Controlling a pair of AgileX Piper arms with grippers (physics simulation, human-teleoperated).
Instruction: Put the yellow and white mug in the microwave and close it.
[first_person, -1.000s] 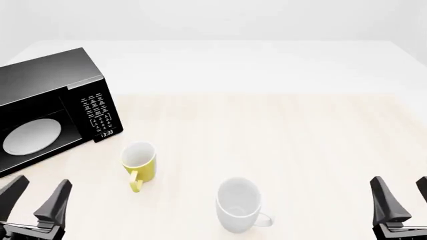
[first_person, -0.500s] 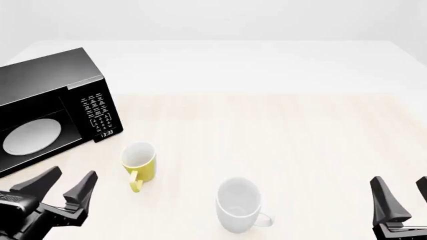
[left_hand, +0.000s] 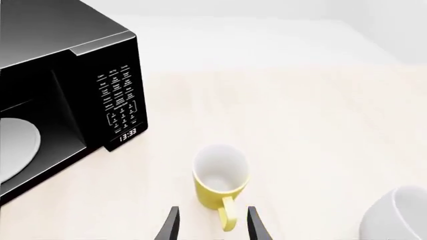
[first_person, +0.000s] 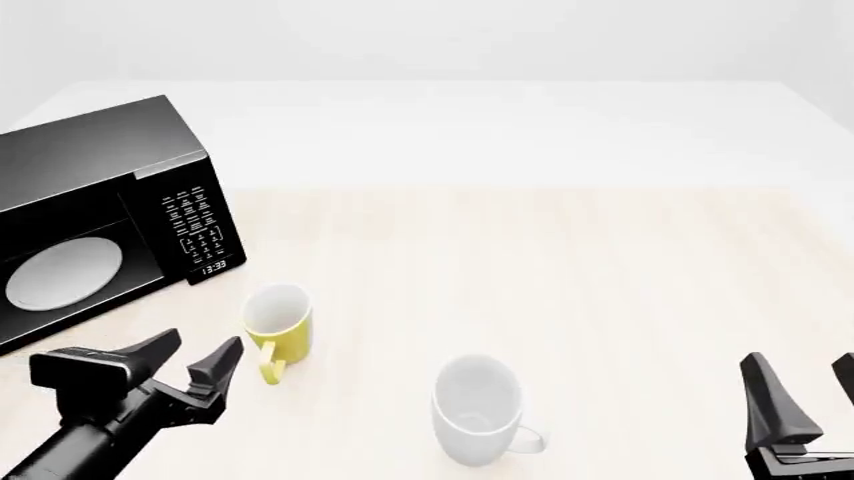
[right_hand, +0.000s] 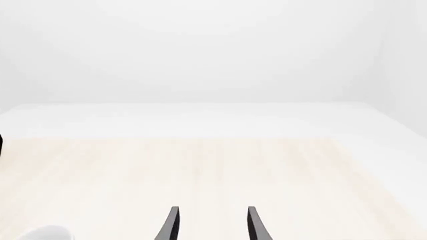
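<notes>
Microwave open at far left, yellow mug on the table just in front of it.

I see the microwave (first_person: 100, 215), a glossy black box, round white turntable plate (first_person: 63, 274) showing inside; pale wood-grain table (first_person: 574, 290). White mug (first_person: 477, 408) smooth, larger. Yellow and white mug (first_person: 278, 322) upright, handle facing me. Left gripper (first_person: 187, 362) reaches low, angled toward that handle, fingers parted, holding nothing. Right gripper (first_person: 801, 395) upright near the table's edge, fingers apart, empty.
</notes>
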